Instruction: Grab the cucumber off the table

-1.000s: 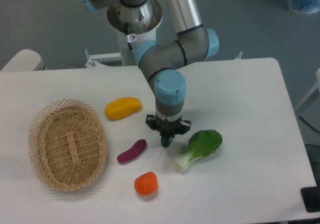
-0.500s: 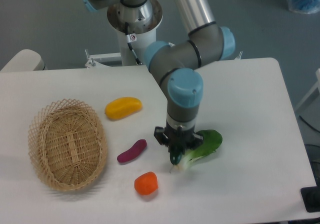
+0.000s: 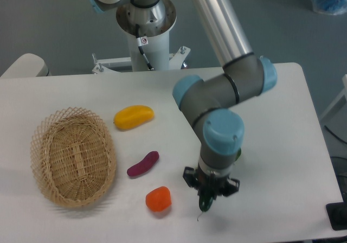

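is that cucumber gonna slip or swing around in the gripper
The cucumber hangs nearly upright from the gripper, showing no sag, so it is probably stiff. Its glossy skin and slim round shape suggest it may slide or pivot if the grip is loose. Only its dark lower end and thin stem show, so how deep it sits cannot be told.

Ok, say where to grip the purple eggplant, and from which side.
Take the purple eggplant at its middle from straight above, closing across its narrow width: it lies flat on the table, slim and diagonal, nothing touching either long side.
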